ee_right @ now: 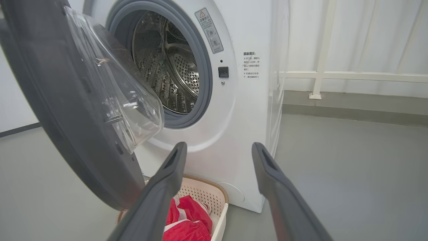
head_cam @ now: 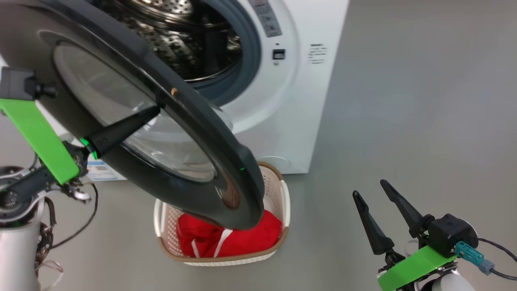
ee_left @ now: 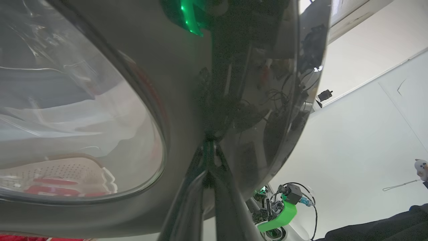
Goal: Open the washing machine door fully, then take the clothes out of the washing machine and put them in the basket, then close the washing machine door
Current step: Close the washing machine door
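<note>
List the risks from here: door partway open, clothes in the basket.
1. The left pincer is shut and seems to push the washing machine door with only its tip, near the glossy black rim. It could slide off mid-push.
2. The basket sits just under the door's lower edge, with the clothes heaped inside. The swinging door might catch the fabric or nudge the basket.

Warning-triangle sticker (ee_right: 209,30) and printed lines (ee_right: 251,65) on the washing machine (ee_right: 240,134) — illegible (too small)
</note>
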